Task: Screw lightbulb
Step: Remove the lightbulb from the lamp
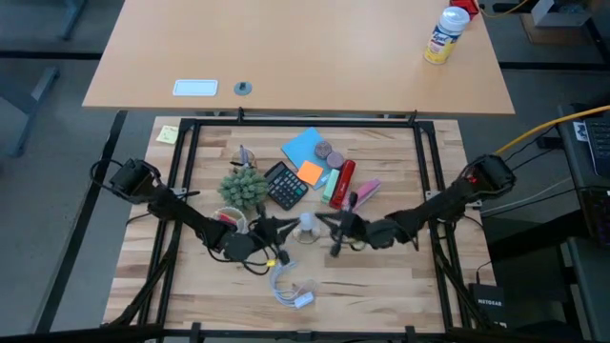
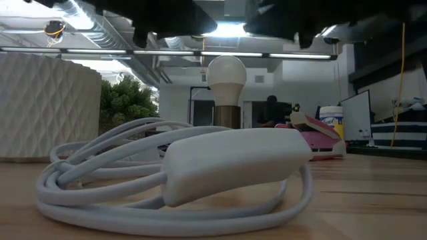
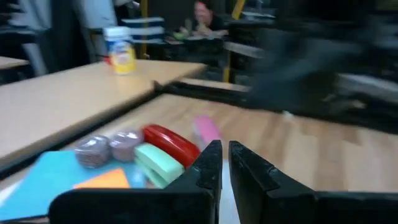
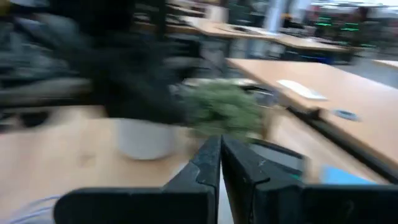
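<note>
The white lightbulb (image 1: pixel 307 224) stands upright at the middle of the table, its narrow end down in a dark socket (image 2: pixel 227 115). Its round top shows in the low view (image 2: pixel 225 72). My left gripper (image 1: pixel 289 228) is just left of the bulb and my right gripper (image 1: pixel 324 225) is just right of it. Both sit higher than the bulb's top in the low view. The left wrist view (image 3: pixel 224 163) and the right wrist view (image 4: pixel 220 158) show the fingers closed together with nothing between them. The bulb does not show in either wrist view.
A coiled white cable (image 1: pixel 291 289) with its plug lies near the front edge. A potted green plant (image 1: pixel 245 186), black calculator (image 1: pixel 286 184), red case (image 1: pixel 341 183), pink stapler (image 1: pixel 365 193) and blue paper (image 1: pixel 303 148) crowd the far side behind the bulb.
</note>
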{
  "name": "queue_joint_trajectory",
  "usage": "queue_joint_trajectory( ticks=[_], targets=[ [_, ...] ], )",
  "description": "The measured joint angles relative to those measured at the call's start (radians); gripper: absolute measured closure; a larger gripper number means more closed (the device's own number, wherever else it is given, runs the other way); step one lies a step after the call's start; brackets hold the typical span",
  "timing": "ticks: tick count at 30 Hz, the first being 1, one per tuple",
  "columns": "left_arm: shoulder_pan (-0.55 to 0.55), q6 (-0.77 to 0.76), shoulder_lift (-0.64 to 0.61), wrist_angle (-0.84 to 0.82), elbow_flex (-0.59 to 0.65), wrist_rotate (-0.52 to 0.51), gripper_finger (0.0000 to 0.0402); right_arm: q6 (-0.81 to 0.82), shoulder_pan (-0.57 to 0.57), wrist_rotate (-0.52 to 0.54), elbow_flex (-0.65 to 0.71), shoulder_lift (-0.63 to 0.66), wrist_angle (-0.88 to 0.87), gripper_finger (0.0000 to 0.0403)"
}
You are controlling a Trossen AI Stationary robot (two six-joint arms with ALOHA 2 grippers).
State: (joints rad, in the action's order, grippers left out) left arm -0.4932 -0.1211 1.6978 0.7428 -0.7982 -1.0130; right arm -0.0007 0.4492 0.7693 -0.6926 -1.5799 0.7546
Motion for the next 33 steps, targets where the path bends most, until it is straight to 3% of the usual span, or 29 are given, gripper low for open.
queue_joint_trajectory(
  ticks=[7, 13, 20, 29, 33],
  targets=[
    [0.090, -0.086, 0.000, -0.074, 0.000, 0.003, 0.0380, 0.104, 0.089, -0.081, -0.002, -0.033, -0.001, 0.0382],
    [0.129, -0.191, -0.001, -0.184, 0.000, 0.098, 0.0380, 0.163, 0.051, -0.047, -0.001, -0.140, 0.006, 0.0382],
    [0.123, -0.216, -0.001, -0.201, 0.000, 0.129, 0.0380, 0.246, -0.011, -0.047, -0.001, -0.177, 0.008, 0.0382],
    [0.081, -0.295, -0.004, -0.236, 0.000, 0.116, 0.0380, 0.269, -0.016, 0.001, 0.001, -0.177, 0.004, 0.0382],
    [0.061, -0.300, -0.004, -0.240, 0.000, 0.125, 0.0380, 0.267, -0.020, 0.098, 0.003, -0.177, -0.005, 0.0382]
  ],
)
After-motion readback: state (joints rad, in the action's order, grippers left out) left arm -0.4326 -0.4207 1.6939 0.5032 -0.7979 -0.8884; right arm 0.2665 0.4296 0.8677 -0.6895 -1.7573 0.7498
